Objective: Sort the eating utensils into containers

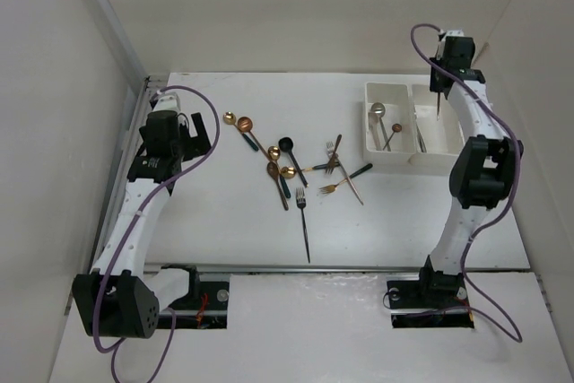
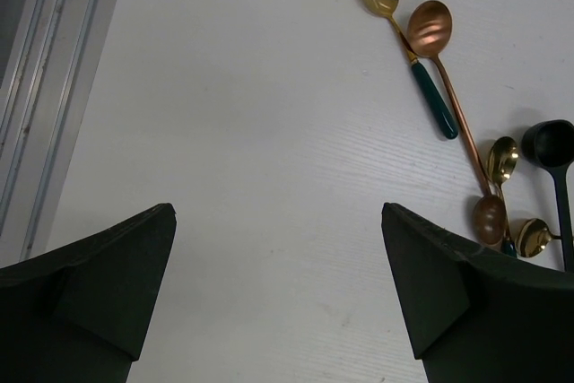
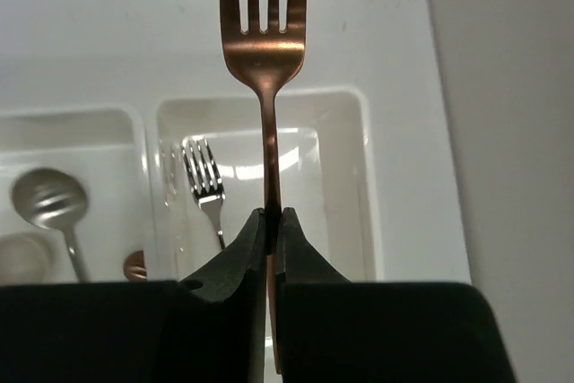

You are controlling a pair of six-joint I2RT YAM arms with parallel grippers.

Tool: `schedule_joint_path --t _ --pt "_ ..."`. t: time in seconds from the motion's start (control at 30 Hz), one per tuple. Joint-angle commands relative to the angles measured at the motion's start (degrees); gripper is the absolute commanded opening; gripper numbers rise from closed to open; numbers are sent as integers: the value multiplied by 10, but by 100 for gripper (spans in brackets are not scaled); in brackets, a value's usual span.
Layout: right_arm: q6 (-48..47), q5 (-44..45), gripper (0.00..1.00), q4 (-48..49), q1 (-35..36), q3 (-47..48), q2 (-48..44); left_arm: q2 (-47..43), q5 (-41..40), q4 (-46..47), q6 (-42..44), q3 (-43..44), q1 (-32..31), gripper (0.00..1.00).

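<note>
- The left tool [image 2: 276, 213] hangs spread wide over the white worktop [image 2: 242, 114], beside loose gold and copper spoons [image 2: 429, 29].
- The right tool [image 3: 272, 217] pinches a slim copper fork [image 3: 265, 51] by its handle, over the right white plastic bin [image 3: 368, 177], where a silver fork [image 3: 204, 177] lies.
- Best lowered lengthwise, clear of the rim, then released.

no writing, label, brand mark, number or sign can be read in any of the three views.
</note>
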Motion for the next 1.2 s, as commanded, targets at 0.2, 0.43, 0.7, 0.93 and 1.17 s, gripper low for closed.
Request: schedule_joint_path --t 0.2,0.43,0.7,0.93,1.17 --pt "-17 34 16 -46 -4 -34 48 -16 -3 14 0 -4 7 99" --pt "-12 28 62 -40 -4 -39 -22 -16 9 14 0 -4 7 99" --pt "19 19 99 -18 128 -133 -181 -16 9 20 0 -9 7 99" --pt "205 19 100 -95 416 -244 -162 -10 9 20 0 -9 7 99" --pt "278 46 100 -147 603 -304 -119 -4 19 25 0 -9 7 99"
